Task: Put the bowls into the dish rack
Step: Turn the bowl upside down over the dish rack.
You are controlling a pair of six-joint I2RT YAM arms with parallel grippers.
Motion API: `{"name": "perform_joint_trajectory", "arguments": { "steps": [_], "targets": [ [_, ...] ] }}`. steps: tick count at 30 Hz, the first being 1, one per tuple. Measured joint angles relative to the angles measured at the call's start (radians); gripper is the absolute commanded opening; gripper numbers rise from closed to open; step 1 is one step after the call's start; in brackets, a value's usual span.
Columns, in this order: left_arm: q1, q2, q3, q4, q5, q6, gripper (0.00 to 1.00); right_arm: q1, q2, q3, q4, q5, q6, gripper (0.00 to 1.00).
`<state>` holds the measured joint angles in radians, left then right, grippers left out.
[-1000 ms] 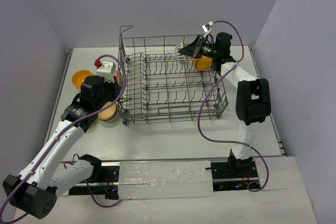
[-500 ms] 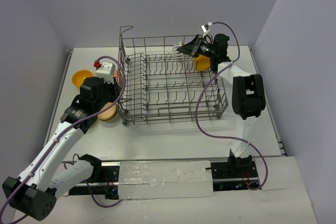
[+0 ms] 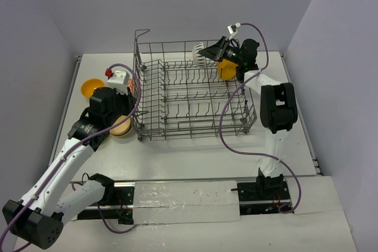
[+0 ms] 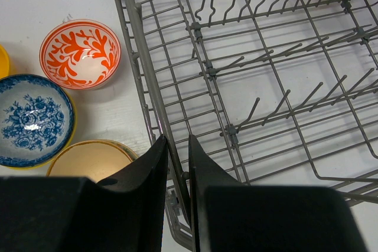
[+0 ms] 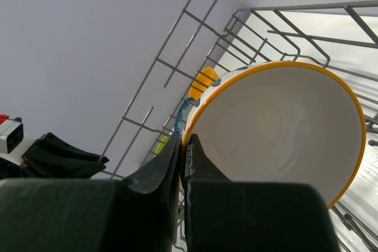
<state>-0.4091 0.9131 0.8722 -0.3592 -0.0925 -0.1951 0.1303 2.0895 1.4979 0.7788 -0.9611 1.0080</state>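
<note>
White striped bowl (image 3: pixel 201 52) hangs above the middle of the dish rack's (image 3: pixel 192 92) far side, right gripper (image 3: pixel 214 55) jaws clamped on its rim. Left gripper (image 4: pixel 176 163) jaws pinch the rack's left wall wire.

I see the grey wire dish rack (image 3: pixel 192 90) mid-table, an orange-yellow bowl (image 3: pixel 227 71) inside its far right corner. White striped bowl (image 3: pixel 202 52) is tilted above the far rim. Red-and-white bowl (image 4: pixel 80 54), blue-patterned bowl (image 4: pixel 34 119), tan bowl (image 4: pixel 88 160) sit left of the rack.
</note>
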Motion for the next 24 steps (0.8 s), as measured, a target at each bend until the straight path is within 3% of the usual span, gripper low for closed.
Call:
{"name": "perform_joint_trajectory", "arguments": {
  "steps": [24],
  "targets": [
    [0.000, -0.006, -0.004, 0.001, 0.006, 0.000, 0.00, 0.026, 0.052, -0.027, 0.061, 0.021, 0.000, 0.00]
  ]
}}
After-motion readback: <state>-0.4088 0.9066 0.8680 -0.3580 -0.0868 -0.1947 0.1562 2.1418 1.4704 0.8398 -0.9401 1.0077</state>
